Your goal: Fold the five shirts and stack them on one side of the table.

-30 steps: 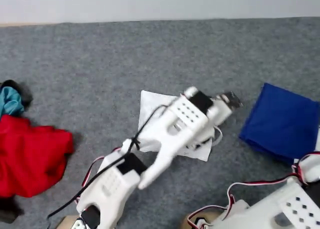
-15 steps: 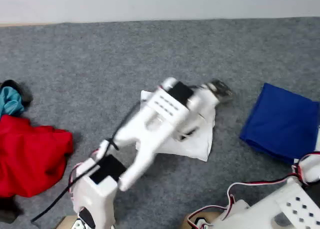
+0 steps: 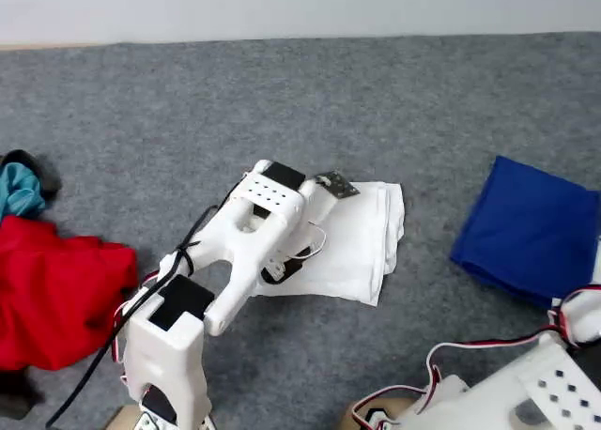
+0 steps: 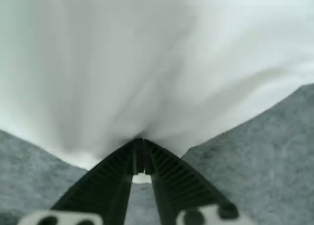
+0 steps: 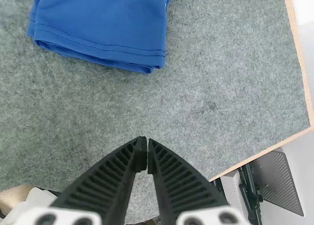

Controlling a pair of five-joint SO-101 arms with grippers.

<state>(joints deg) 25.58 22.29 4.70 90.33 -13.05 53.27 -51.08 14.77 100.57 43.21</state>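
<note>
A white shirt (image 3: 362,242) lies partly folded in the middle of the grey table (image 3: 188,111). My left arm (image 3: 254,233) leans over its left half. In the left wrist view my left gripper (image 4: 139,155) is shut, its tips pinching the edge of the white shirt (image 4: 147,63). A folded blue shirt (image 3: 531,228) rests at the right side of the table. My right gripper (image 5: 147,154) is shut on nothing, hovering over bare table a little short of the blue shirt (image 5: 103,23). The right arm (image 3: 526,392) sits at the near right corner.
A crumpled red shirt (image 3: 56,294) lies at the left edge, with a teal garment (image 3: 19,191) and a dark one (image 3: 23,162) behind it. The table's wooden edge (image 5: 299,87) runs close to the right gripper.
My left arm has swung from the white shirt's right side to its left, and the shirt now lies flatter and wider. The right arm has not moved.
</note>
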